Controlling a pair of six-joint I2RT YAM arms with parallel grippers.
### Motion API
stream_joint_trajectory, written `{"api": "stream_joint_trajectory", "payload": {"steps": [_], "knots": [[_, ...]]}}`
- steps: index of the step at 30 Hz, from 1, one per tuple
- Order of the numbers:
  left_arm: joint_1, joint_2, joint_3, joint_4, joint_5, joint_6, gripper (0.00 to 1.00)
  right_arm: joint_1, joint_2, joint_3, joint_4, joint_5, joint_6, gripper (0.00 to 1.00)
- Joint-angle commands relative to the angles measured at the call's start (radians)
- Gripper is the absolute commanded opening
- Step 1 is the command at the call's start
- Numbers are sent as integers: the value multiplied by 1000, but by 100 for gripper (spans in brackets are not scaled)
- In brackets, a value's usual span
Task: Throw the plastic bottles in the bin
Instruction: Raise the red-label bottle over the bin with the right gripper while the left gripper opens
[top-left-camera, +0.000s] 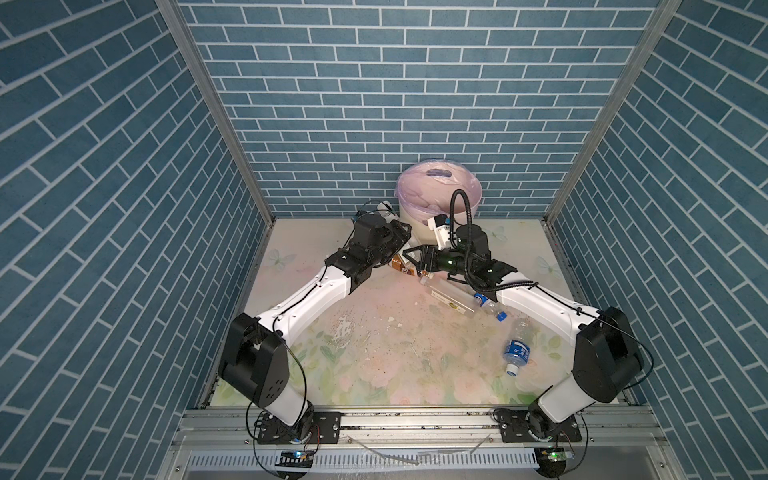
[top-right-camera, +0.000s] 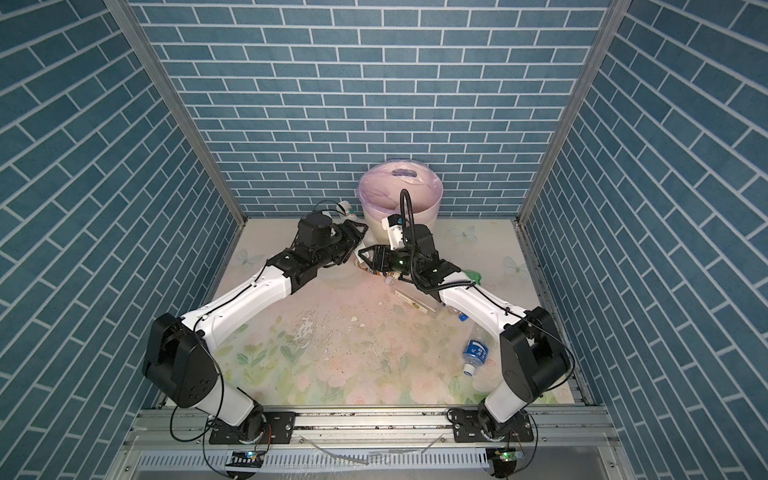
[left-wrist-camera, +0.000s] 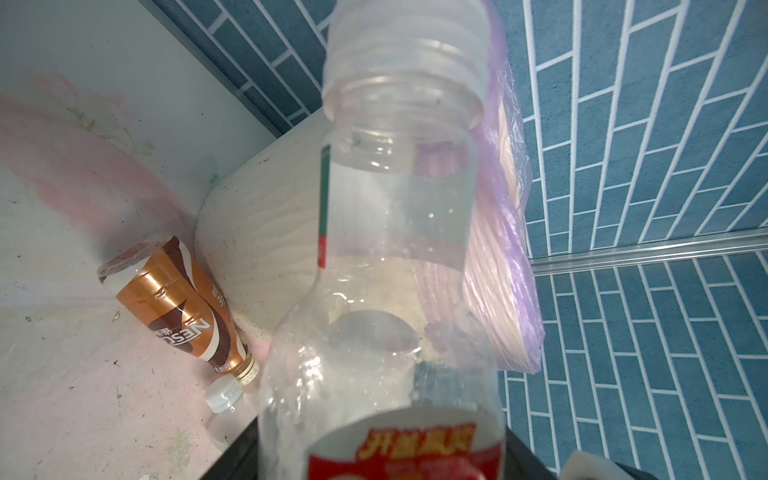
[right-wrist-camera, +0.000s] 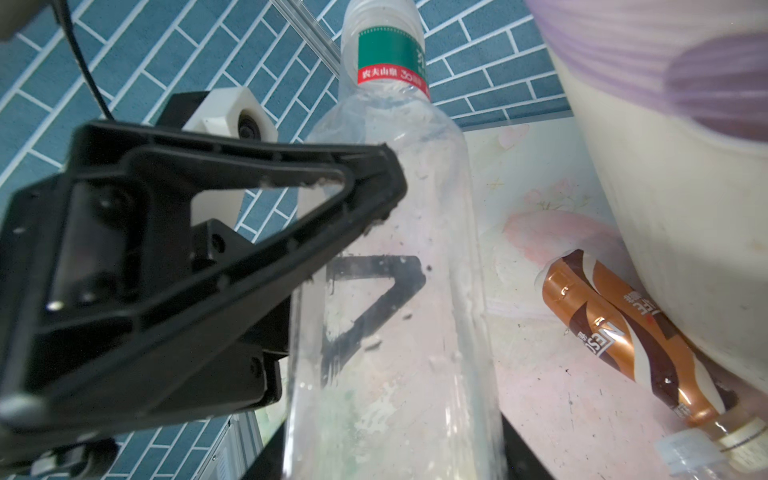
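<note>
Nearest, on the right side of the flowered table (top-left-camera: 374, 357), a blue-label bottle (top-left-camera: 516, 352) lies on its side. Its long axis runs near to far, and its white cap points to the near edge. A little farther, a blue-cap bottle (top-left-camera: 492, 309) lies partly under the right forearm, with its cap pointing near and right. Just beside it a long clear bottle (top-left-camera: 451, 296) lies slantwise, white cap to the far left. This cap is next to the neck of a brown bottle (left-wrist-camera: 178, 307), which lies on its side along the foot of the bin (top-left-camera: 417, 226).

Above these bottles the two arms meet. The left gripper (top-left-camera: 403, 235) and the right gripper (top-left-camera: 412, 261) are both at a green-label bottle (right-wrist-camera: 395, 291), a clear one that is off the table. Its long axis runs away from the right gripper, and its capped end points to the back wall, left of the bin. The left fingers (right-wrist-camera: 249, 216) stand one on each side of its clear body, moderately apart; I cannot tell if they press it. The right jaws are closed on its body.

Farthest, the bin stands upright at the back wall, with a lilac bag liner (top-left-camera: 438, 168) folded over its rim. Inside it only folds of the liner show, and I cannot make out any contents.
</note>
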Motion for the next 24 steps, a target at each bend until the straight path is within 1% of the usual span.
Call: {"api": "stream_joint_trajectory", "payload": {"steps": [1,5,6,9,12,14,18,20,24], "knots": [[-7,-32,31,6,1,19,81,3,-37,51,-39,18,-22,46],[-3,-57,59,-32,-7,52,98,-13,-69,64,-105,31,-51,44],[-3,-72,66,-37,-12,61,99,-22,-81,64,-118,33,-56,43],[-3,-96,105,-63,-23,120,99,-50,-121,66,-155,43,-86,41],[-5,-118,152,-115,-46,162,99,-83,-171,78,-199,49,-124,40],[-3,-139,158,-122,-61,177,99,-117,-210,87,-230,60,-138,40],[-4,-168,160,-129,-87,205,99,-185,-292,121,-288,123,-189,38],[-4,-167,163,-129,-88,210,99,-214,-322,152,-314,163,-222,38],[-4,-149,169,-127,-67,206,99,-311,-354,244,-343,231,-248,38]]}}
